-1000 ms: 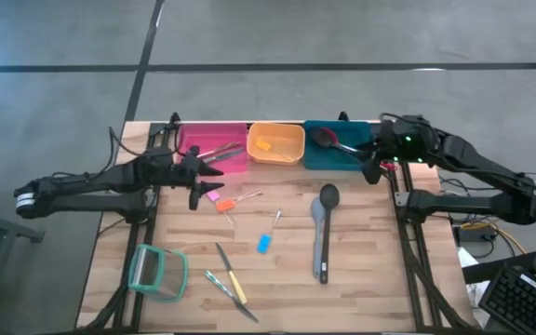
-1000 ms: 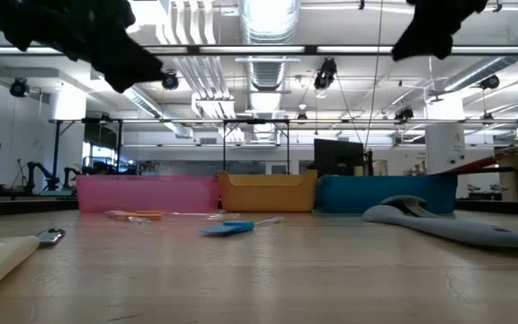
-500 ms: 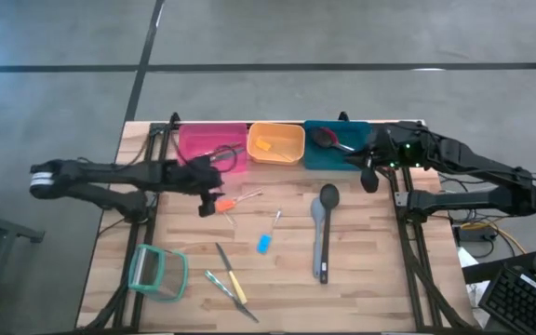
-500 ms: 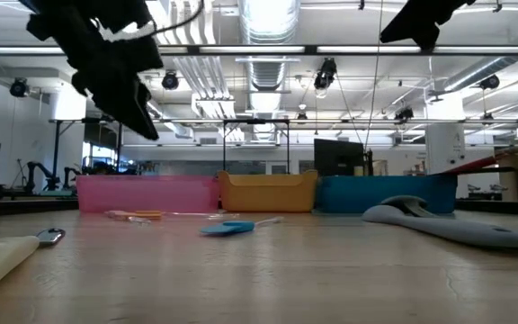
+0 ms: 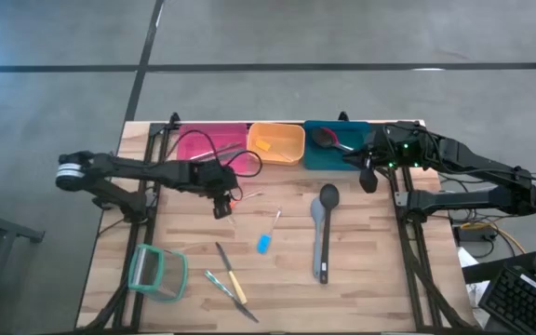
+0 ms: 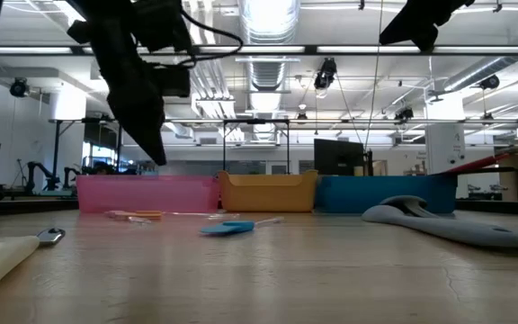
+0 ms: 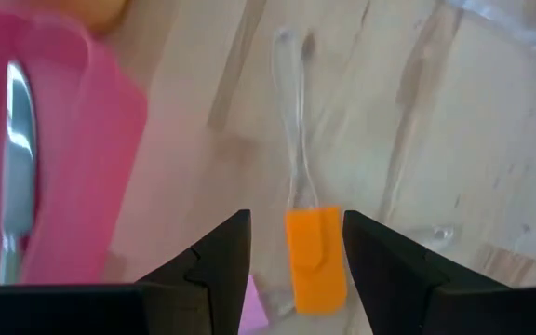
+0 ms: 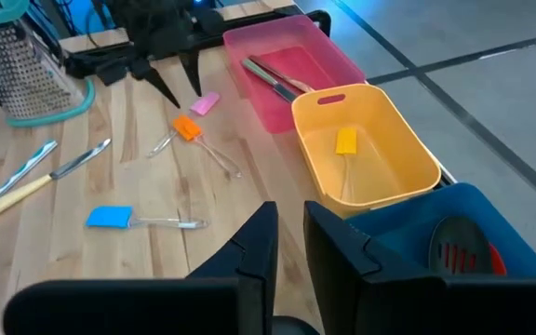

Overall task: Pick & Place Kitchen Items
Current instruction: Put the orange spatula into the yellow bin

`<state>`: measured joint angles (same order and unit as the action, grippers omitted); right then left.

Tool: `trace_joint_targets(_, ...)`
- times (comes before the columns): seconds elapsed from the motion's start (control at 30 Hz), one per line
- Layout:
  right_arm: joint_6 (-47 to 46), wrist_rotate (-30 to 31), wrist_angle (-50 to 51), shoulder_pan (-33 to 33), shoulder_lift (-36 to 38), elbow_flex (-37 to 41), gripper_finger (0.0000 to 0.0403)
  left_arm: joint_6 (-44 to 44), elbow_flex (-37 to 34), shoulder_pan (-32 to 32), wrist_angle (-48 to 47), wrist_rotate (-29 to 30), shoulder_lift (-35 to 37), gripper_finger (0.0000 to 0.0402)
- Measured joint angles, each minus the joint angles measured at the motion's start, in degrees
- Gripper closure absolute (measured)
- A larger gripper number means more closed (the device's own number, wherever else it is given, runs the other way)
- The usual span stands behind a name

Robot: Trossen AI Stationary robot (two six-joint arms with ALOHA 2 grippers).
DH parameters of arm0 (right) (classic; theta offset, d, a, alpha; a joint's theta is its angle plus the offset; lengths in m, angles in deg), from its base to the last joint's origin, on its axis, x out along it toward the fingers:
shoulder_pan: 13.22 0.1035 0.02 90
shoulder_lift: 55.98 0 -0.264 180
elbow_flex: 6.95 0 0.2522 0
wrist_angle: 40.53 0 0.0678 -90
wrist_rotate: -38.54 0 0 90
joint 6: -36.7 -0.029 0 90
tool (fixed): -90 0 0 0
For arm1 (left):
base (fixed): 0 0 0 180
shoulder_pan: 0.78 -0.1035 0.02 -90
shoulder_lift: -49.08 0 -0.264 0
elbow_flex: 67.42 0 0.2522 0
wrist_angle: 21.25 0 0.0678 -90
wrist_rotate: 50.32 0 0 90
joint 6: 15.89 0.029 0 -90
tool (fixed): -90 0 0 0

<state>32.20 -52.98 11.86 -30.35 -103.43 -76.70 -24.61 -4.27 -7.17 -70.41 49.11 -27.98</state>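
Since a second ago the left gripper (image 5: 221, 207) has come down in front of the pink bin (image 5: 194, 144), and now hangs over the small orange spatula (image 7: 315, 258) with the clear handle; in the left wrist view its fingers (image 7: 220, 259) stand apart on either side of the orange blade, holding nothing, which reads as lining up for a grasp. A small pink piece (image 8: 204, 102) lies just beside that spatula, near the pink bin. The right gripper (image 5: 368, 177) has drawn back only a little and waits at the front corner of the teal bin (image 5: 328, 158); its fingers (image 8: 259, 244) are nearly together and empty, probably because a dark spoon with red (image 5: 328, 140) already lies in that bin. The orange bin (image 5: 275, 144) holds a small yellow piece (image 8: 345, 140), so the bins seem to take items by kind. Not yet sorted are the blue spatula (image 5: 264, 243), the long grey spoon (image 5: 323, 228) and the knives (image 5: 231, 284) near the clear container (image 5: 156, 272)
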Motion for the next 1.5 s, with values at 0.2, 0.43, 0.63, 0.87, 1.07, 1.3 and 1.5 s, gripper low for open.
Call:
trace_joint_targets(0.2,-0.06,0.02,-0.02,0.0,0.0,0.0,0.0337,-3.88,2.88,-0.05,-5.66,2.22,-4.86,0.0225)
trace_joint_targets(0.43,-0.76,0.05,0.0,0.0,-0.04,0.0,0.0328,-5.04,2.99,-0.05,-5.61,2.01,-9.34,0.0225)
trace_joint_targets(0.63,-0.89,0.07,0.0,0.0,-0.04,0.0,0.0323,-6.44,3.55,-0.21,-5.51,-0.71,-12.03,0.0208)
trace_joint_targets(0.87,-0.88,0.07,0.02,0.0,-0.04,0.0,0.034,-6.64,3.58,-0.25,-5.32,-1.03,-13.22,0.0176)
trace_joint_targets(1.07,-0.87,0.07,0.04,0.0,-0.04,0.02,0.0361,-7.88,3.58,-0.25,-4.78,-1.16,-13.46,0.0174)
trace_joint_targets(1.3,-0.61,0.07,0.04,0.0,-0.04,0.04,0.0375,-7.86,2.51,-0.18,-2.4,-3.76,-13.64,0.0174)
trace_joint_targets(1.5,-0.45,0.07,0.06,0.0,-0.04,0.07,0.0368,-6.54,1.82,-0.19,-1.41,-4.0,-16.14,0.0174)
